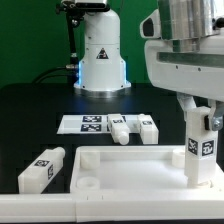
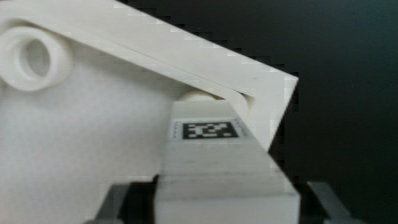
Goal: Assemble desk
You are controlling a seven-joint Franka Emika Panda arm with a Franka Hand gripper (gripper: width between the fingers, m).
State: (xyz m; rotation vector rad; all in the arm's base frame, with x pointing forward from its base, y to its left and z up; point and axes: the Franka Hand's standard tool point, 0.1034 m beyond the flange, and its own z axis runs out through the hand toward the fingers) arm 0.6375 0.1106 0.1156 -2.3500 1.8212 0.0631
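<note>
**Hand (image 2: 222, 200) pinches one upright leg (image 1: 200, 145) at a corner of the desk panel (image 1: 130, 170)**

Closest to me, the desk panel lies flat on the dark tabletop (image 1: 30, 120). Its raised rim points up, and a round socket (image 1: 88, 185) is open in the near corner on the exterior view's left.

At the panel's near corner on the exterior view's right stands the upright leg. Its black-and-white tag faces me and its lower end is down inside the rim. The wrist view looks along this same leg. There two dark fingers (image 2: 128, 203) press on its two sides, so the hand is closed on the leg. The leg's far end meets the panel's corner. I cannot tell whether it already sits in a socket.

A little farther, on the exterior view's left, a single leg (image 1: 42, 167) lies on its side. It is near the panel but not touching it, with tags showing.

Behind the panel the marker board (image 1: 80, 123) lies flat. The first spare leg (image 1: 118, 129) and the second spare leg (image 1: 148, 127) lie side by side at its near edge, apart from each other. They seem to overlap the board.

At the back stands the white robot base (image 1: 100, 55), and the big white arm (image 1: 185, 50) reaches over the scene down to the hand.
</note>
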